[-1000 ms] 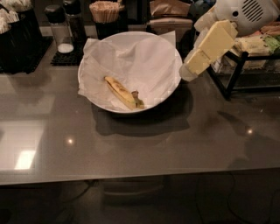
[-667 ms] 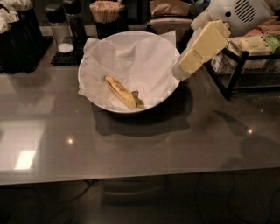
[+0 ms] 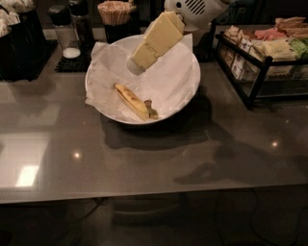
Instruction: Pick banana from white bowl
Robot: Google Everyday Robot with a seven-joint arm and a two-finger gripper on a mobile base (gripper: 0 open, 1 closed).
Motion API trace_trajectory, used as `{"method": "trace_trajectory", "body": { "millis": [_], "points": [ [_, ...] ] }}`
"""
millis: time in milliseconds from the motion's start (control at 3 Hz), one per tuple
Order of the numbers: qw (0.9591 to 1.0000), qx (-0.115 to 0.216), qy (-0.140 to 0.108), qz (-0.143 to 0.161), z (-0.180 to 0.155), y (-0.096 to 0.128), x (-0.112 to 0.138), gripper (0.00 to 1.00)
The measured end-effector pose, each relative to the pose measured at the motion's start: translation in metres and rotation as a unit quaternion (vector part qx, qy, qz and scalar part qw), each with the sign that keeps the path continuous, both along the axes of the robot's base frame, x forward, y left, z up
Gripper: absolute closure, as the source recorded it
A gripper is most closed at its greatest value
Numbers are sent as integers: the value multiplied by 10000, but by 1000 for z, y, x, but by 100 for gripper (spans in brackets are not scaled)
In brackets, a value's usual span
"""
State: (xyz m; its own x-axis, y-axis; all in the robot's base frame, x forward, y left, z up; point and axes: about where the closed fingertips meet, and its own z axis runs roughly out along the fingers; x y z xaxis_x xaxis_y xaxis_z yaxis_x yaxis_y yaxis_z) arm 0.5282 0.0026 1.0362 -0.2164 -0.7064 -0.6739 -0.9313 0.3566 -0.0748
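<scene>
One banana point(image 3: 132, 101), stem lower-right, diagonal in white bowl point(image 3: 196, 89), end effector point(image 3: 136, 67) above

Pale yellow blocky end effector point(image 3: 137, 66), over the white paper-lined bowl point(image 3: 197, 84), hides its far rim; white arm housing point(image 3: 192, 12) cut by the top edge.

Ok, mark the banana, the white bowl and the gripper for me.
banana point(image 3: 132, 102): camera view, mid-length of the fruit.
white bowl point(image 3: 198, 81): camera view, bare right rim.
gripper point(image 3: 136, 67): camera view, its lower tip, over the bowl's middle.
</scene>
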Motion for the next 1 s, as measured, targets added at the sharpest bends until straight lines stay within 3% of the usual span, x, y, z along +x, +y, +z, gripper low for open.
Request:
{"method": "trace_trajectory", "body": {
  "millis": [333,1000],
  "points": [
    [10000,7,44,-20,-3,2,-1,0],
    [9989,30,432,-201,-39,54,42,0]
  ]
}}
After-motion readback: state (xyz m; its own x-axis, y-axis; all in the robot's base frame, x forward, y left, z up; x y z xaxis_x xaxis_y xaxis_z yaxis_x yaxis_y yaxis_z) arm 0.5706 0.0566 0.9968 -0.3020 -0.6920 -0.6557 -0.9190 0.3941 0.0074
